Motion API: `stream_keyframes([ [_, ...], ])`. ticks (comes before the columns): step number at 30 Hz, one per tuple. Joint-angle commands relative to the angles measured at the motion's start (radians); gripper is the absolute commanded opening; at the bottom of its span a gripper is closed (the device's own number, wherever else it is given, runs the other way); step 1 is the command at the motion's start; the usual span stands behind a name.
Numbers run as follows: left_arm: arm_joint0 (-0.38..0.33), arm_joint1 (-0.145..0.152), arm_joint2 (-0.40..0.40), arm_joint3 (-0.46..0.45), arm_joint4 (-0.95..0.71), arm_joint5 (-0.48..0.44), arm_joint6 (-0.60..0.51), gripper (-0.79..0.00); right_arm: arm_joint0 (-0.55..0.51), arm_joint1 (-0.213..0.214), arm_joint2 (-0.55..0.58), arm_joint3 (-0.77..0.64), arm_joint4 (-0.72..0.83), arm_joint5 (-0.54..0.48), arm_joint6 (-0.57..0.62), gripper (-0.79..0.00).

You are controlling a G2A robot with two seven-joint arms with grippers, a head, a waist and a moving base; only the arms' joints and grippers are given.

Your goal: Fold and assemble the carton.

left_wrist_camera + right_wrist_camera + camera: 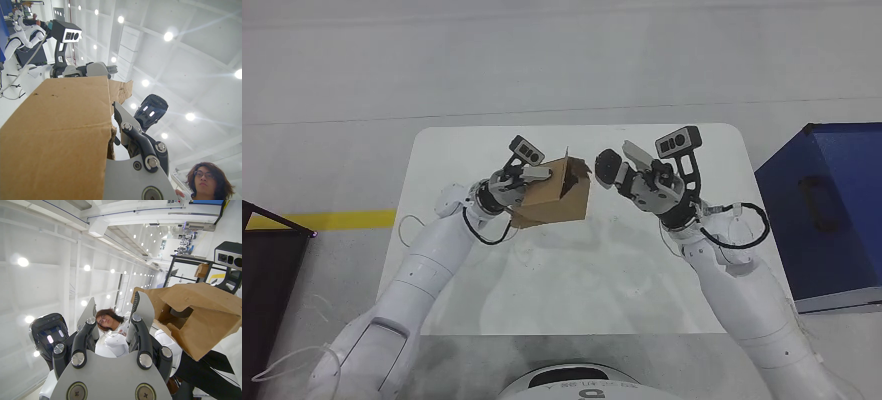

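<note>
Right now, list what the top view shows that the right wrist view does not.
Top view: the table under the carton, and a blue box beside the table. Right wrist view: the carton's open end, flaps part folded, and ceiling lights. Both: the carton, and the open right gripper close beside it.

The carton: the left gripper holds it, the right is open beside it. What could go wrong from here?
The left gripper pinches only one wall of the carton, so a push may twist it loose. The open right gripper is beside a ragged flap and might tear it.
</note>
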Motion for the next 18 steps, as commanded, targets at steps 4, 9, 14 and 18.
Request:
stream_keyframes([
  [4, -0.002, -0.009, 0.001, -0.001, -0.005, -0.003, 0.000, -0.785, 0.013, -0.009, -0.032, 0.031, -0.004, 0.002, -0.008, -0.326],
  [9, -0.007, -0.015, -0.005, 0.001, -0.003, -0.002, 0.000, -0.785, 0.022, -0.015, -0.048, 0.056, -0.002, 0.008, -0.006, -0.308],
  [14, -0.008, -0.020, -0.011, 0.001, 0.003, -0.002, 0.000, -0.785, 0.024, -0.019, -0.054, 0.063, 0.000, 0.020, 0.007, -0.308],
  [18, -0.007, -0.023, -0.015, -0.003, 0.010, 0.001, 0.000, -0.785, 0.026, -0.021, -0.053, 0.066, -0.010, 0.037, 0.017, -0.326],
])
